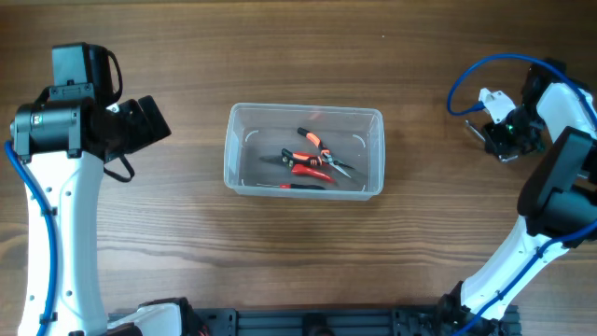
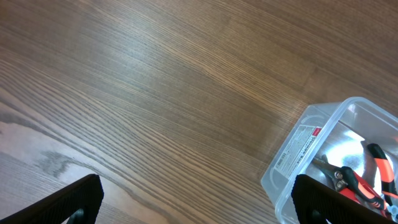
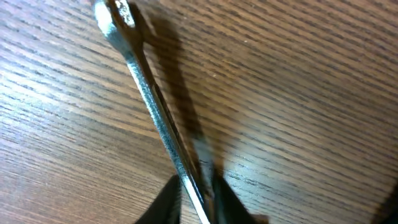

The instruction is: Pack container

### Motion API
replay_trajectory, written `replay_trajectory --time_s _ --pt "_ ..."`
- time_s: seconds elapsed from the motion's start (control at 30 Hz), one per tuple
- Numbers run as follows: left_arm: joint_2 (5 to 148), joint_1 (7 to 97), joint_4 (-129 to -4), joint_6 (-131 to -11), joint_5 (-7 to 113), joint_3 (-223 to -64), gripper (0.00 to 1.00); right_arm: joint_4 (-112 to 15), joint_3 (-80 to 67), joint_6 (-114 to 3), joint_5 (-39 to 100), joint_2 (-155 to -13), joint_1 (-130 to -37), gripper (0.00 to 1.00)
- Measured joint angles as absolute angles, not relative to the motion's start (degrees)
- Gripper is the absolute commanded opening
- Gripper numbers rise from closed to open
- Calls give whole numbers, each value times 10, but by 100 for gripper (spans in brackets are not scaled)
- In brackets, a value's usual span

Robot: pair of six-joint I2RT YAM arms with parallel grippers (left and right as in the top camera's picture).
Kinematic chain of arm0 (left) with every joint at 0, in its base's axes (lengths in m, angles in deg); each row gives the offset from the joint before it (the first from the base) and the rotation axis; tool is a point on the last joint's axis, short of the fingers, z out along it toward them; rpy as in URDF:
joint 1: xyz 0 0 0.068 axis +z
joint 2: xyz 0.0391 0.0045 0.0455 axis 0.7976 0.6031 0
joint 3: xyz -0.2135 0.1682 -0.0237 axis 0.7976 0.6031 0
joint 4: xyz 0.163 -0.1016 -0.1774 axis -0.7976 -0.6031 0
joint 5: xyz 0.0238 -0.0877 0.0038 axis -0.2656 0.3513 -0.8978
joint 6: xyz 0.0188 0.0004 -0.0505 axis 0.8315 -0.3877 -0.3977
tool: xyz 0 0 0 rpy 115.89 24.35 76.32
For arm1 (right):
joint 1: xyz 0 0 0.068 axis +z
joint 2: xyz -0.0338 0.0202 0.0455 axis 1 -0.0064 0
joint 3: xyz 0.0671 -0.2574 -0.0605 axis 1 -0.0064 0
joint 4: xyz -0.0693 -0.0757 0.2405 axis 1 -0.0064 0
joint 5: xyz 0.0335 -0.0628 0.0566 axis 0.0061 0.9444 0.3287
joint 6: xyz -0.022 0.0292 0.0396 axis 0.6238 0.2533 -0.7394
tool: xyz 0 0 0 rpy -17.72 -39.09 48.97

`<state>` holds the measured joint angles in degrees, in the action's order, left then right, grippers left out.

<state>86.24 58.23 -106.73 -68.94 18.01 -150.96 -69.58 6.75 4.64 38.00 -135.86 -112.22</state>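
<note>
The clear plastic container [image 1: 241, 117] stands at the middle of the table and holds several small hand tools with red-orange handles [image 1: 312, 161]. My left gripper [image 1: 154, 119] is open and empty to the left of the container. In the left wrist view its fingers [image 2: 199, 208] straddle bare table, with the container's corner [image 2: 298, 155] and the tools [image 2: 367, 180] by the right finger. My right gripper [image 1: 494, 142] is far right of the container. In the right wrist view it [image 3: 198, 208] is shut on a silver wrench [image 3: 149, 99], held just above the wood.
The wooden table [image 1: 308, 56] runs all round the container. The arms' white links stand at the left edge [image 1: 61, 233] and the right edge [image 1: 522, 252]. A blue cable [image 1: 466, 79] loops by the right arm.
</note>
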Motion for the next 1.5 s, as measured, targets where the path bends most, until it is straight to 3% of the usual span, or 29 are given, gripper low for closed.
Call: replay_trajectory --time_s 0.03,0.2,0.4,0.6,0.8,0.9,1.07,1.33,1.5 --pt "862 582 -1067 -689 180 -1510 100 -696 67 46 376 -1359 -1122 4" --pt "862 582 -1067 -689 180 -1510 100 -687 65 22 358 -1359 -1122 4" --pt "862 582 -1063 -689 180 -1510 100 -689 70 -105 352 -1359 -1096 4" --pt "862 582 -1054 -689 180 -1510 100 -744 151 -208 331 -1336 -983 4" --pt "862 582 -1054 -689 180 -1510 100 -752 205 -246 318 -1170 -841 4" --pt "862 582 -1055 -689 180 -1510 100 -792 215 -199 307 -1105 -742 4" --pt "862 582 -1055 -689 180 -1510 100 -825 183 -41 299 -1122 -632 4" --pt "862 582 -1066 -689 180 -1510 100 -738 71 100 277 -1211 -593 7" --pt "862 582 -1067 -689 180 -1510 100 -729 43 109 273 -1268 -593 36"
